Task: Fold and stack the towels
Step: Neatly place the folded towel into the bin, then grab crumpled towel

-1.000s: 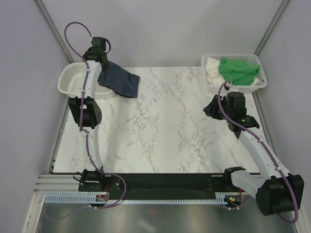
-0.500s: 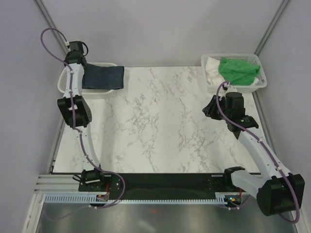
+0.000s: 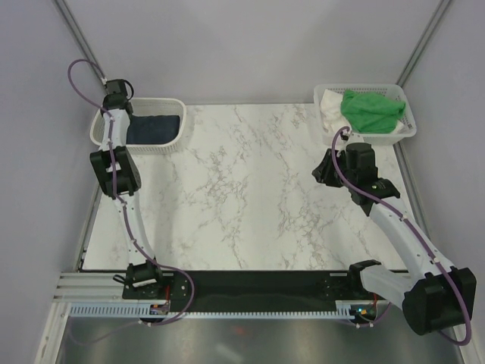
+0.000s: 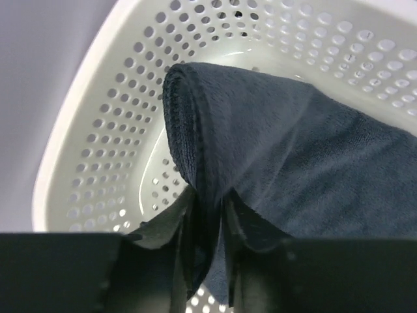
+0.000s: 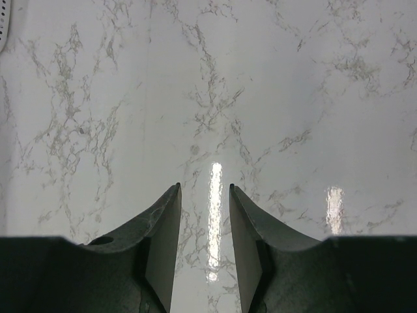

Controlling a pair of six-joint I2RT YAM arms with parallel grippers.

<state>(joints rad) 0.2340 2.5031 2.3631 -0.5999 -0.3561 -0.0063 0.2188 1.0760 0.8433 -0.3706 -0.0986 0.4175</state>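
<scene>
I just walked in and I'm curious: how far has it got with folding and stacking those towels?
Done, apparently: the navy towel lies folded in the left basket, an edge of it between the fingers of the left claw. In hand: nothing else; the right claw hangs open over bare table. Left: the green towel and white towel sit crumpled in the right basket.

I read navy towel (image 4: 293, 156) as plush matt cloth, fine nap, stitched hem; left basket (image 4: 91, 163) white perforated plastic, smooth, slight gloss; tabletop (image 5: 293, 98) marble-look, polished, lamp glare on it; right gripper (image 5: 204, 189) dark, matt, plastic-looking; green towel (image 3: 371, 110) and white towel (image 3: 328, 105) soft matt cloth; right basket (image 3: 386, 138) white plastic mesh
</scene>
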